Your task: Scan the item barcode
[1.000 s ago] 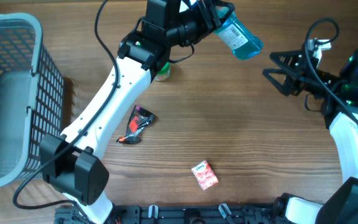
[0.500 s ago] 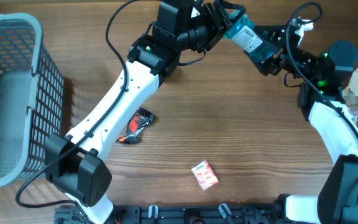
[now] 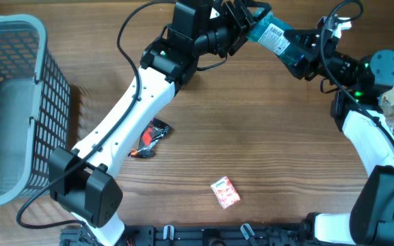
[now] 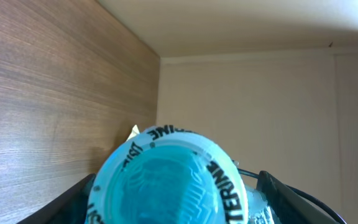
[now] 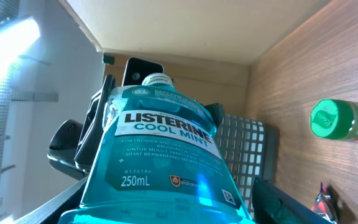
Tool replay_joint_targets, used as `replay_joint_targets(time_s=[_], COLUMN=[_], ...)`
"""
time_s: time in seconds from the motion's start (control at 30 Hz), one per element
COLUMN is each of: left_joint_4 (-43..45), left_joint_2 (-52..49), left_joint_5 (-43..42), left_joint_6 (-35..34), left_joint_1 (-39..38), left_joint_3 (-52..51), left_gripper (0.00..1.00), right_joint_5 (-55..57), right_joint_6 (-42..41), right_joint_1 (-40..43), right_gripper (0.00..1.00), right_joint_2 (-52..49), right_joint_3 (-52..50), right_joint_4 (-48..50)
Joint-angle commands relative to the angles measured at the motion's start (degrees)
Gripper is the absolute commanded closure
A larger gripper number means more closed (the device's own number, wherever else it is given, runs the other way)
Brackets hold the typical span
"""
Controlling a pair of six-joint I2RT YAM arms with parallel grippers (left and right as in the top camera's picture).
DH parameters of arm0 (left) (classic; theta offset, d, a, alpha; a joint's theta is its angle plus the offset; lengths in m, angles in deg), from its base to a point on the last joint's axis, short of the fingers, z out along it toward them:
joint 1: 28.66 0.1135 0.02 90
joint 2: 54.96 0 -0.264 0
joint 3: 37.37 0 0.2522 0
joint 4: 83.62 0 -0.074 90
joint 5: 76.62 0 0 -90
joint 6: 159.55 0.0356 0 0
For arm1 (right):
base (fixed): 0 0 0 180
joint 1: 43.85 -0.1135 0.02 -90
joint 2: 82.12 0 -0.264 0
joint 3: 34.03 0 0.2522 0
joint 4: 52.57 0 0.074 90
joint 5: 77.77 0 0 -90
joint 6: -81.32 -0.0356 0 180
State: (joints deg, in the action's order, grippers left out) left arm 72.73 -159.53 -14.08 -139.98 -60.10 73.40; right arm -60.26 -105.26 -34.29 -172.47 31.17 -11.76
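Left gripper (image 3: 243, 27) is clamped on the mouthwash bottle (image 3: 273, 39) right up at the neck end; jaws sit fairly wide because the bottle fills them. From the left wrist you look straight down on the round teal cap (image 4: 169, 180) with raised lettering round its rim, and a dark finger (image 4: 82, 196) sits on either side of it.

Right gripper (image 3: 303, 55) has come in around the other end, the fat base; the bottle sits between its jaws, but I honestly can't tell if the pads are pressing on it or just flanking it. One dark finger (image 5: 284, 202) shows at the lower right of the right wrist view; the middle is all bottle.

So the bottle hangs in the air at the far edge of the table (image 3: 265, 137), lying roughly sideways, bridging the two grippers; cap towards the left arm, base towards the right.

It's clear plastic with blue-green liquid, rounded shoulders, and a glossy label (image 5: 166, 140) facing the right wrist camera.

Elsewhere on the wood-grain top: a grey mesh basket (image 3: 12, 24) at the left; a crumpled red and black wrapper (image 3: 150, 137); a small red and white packet (image 3: 225, 192); a green-capped bottle (image 5: 344, 121).
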Motion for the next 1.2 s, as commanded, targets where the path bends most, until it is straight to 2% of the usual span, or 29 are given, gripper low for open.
replay_joint_targets(time_s=[0.0, 0.17, 0.23, 0.37, 0.5, 0.57, 0.7, 0.87, 1.03, 1.17], left_joint_4=[0.1, -1.5, -1.6, -1.6, -1.6, -1.6, -1.4, -3.2, -7.7, -8.0], left_joint_2=[2.7, 2.6, 2.6, 2.6, 2.6, 2.6, 2.6, 2.6, 2.6, 2.6], left_joint_5=[-1.2, 0.4, 1.0, 2.1, 2.5, 2.5, 3.1, 3.1, 3.1, 3.1], left_joint_6=[2.7, 2.7, 2.7, 4.0, 4.0, 4.2, 7.3, 14.9, 16.7, 17.6], left_joint_1=[-0.7, -0.7, -0.7, -0.7, -0.7, -0.7, -0.7, -0.7, -0.7, -0.7], left_joint_3=[1.7, 1.6, 1.6, 1.6, 1.6, 1.6, 1.6, 1.6, 1.6, 1.6], left_gripper=[0.57, 0.57, 0.52, 0.50, 0.29, 0.00, 0.00, 0.00, 0.00, 0.00], right_joint_5=[-0.7, -0.9, -0.9, -1.1, -1.5, -1.6, -2.9, -2.9, -3.7, -3.1], right_joint_6=[-5.6, -8.1, -8.5, -10.6, -10.1, -10.0, -9.8, -3.3, 9.1, 23.5], right_joint_1=[0.5, 1.0, 1.9, 4.4, 5.5, 6.9, 9.2, 14.3, 22.9, 30.6], right_gripper=[0.31, 0.30, 0.30, 0.32, 0.32, 0.32, 0.32, 0.31, 0.31, 0.31], right_joint_2=[-1.0, -1.0, -1.0, -1.0, -1.0, -1.0, -1.0, -1.1, -1.1, -1.2], right_joint_3=[-0.4, -0.4, -0.4, -0.4, -0.4, -0.4, -0.4, -0.4, -0.4, -0.4], right_joint_4=[1.6, 2.1, 5.4, 10.3, 10.5, 13.0, 13.6, 12.7, 2.4, -12.4])
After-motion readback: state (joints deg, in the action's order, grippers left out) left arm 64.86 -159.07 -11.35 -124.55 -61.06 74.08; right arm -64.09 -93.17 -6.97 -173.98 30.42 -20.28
